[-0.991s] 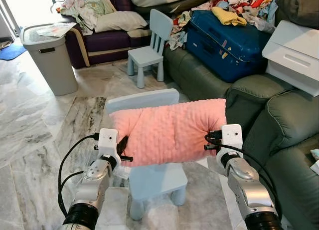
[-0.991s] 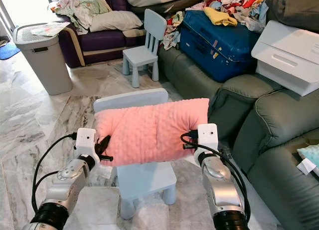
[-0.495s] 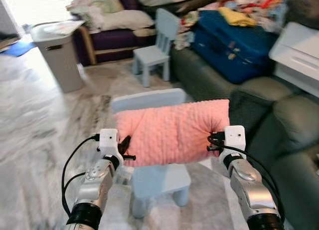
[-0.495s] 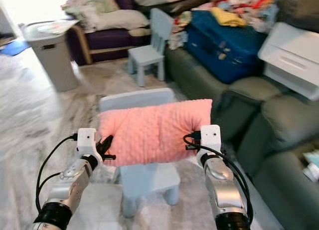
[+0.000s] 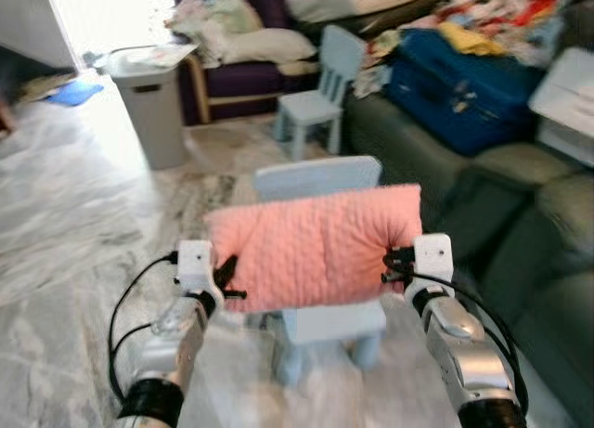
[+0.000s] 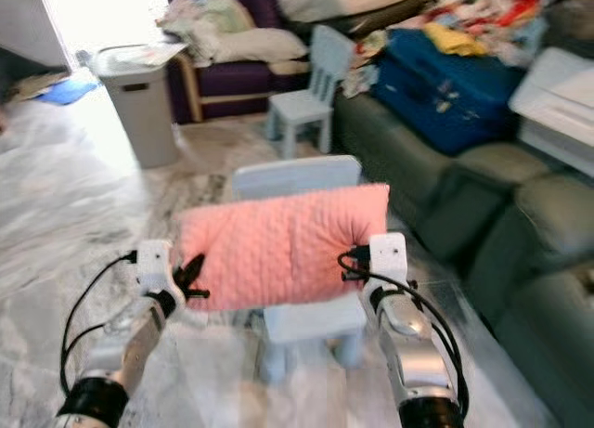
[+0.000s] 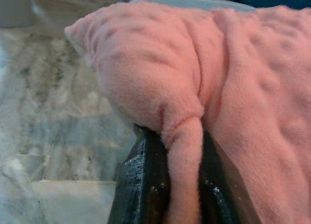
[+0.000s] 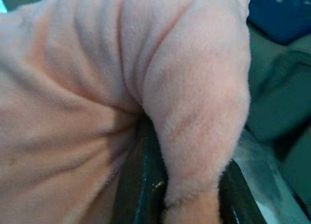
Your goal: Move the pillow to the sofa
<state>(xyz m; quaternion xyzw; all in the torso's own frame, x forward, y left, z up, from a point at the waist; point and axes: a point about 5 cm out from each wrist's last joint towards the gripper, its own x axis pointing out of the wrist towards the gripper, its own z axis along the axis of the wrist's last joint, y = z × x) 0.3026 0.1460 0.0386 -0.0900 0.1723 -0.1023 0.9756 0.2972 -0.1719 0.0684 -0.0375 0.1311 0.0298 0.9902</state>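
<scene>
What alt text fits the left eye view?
Two pincers, the left pincer and the right pincer, hold a pink pillow by its ends above a small blue chair. A green sofa stands to the right, with a blue suitcase on it.

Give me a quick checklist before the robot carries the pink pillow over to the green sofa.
1. Left hand pinching the pink pillow: ok, fabric is clamped between its fingers in the left wrist view.
2. Right hand pinching the pillow: ok.
3. Pillow lifted off the light blue chair: ok, held above the seat.
4. Bare spot on the green sofa: cannot tell, the picture is blurred.
5. Path past the chair: not ok, it stands directly below.
</scene>
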